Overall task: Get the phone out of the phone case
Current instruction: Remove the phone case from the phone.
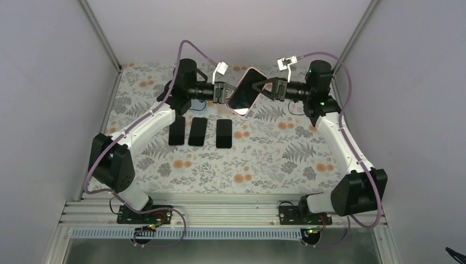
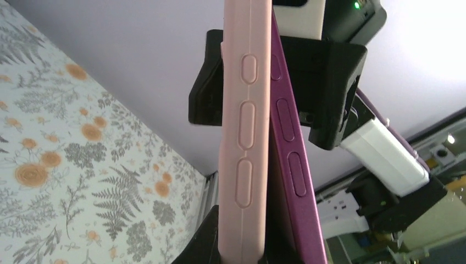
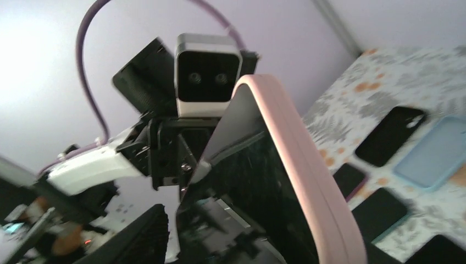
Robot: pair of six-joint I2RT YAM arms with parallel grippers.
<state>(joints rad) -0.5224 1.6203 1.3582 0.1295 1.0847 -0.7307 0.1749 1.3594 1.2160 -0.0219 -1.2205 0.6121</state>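
The phone (image 1: 243,94), dark screen and purple frame, hangs in the air at the back of the table in a pink phone case (image 1: 254,72). In the left wrist view the purple phone edge (image 2: 291,159) stands a little apart from the pink case wall (image 2: 244,137). My left gripper (image 1: 223,92) is shut on the case from the left; one black finger (image 2: 206,242) presses its side. My right gripper (image 1: 262,86) is at the phone's right end with its jaws open. A gap shows between its dark finger (image 3: 132,236) and the screen (image 3: 258,187); its other finger is hidden.
Three dark phones (image 1: 177,130) (image 1: 198,131) (image 1: 223,133) lie in a row on the flowered table (image 1: 264,159) under the held phone. The right wrist view also shows a light blue case (image 3: 439,151) beside a black phone (image 3: 393,135). White walls enclose the table.
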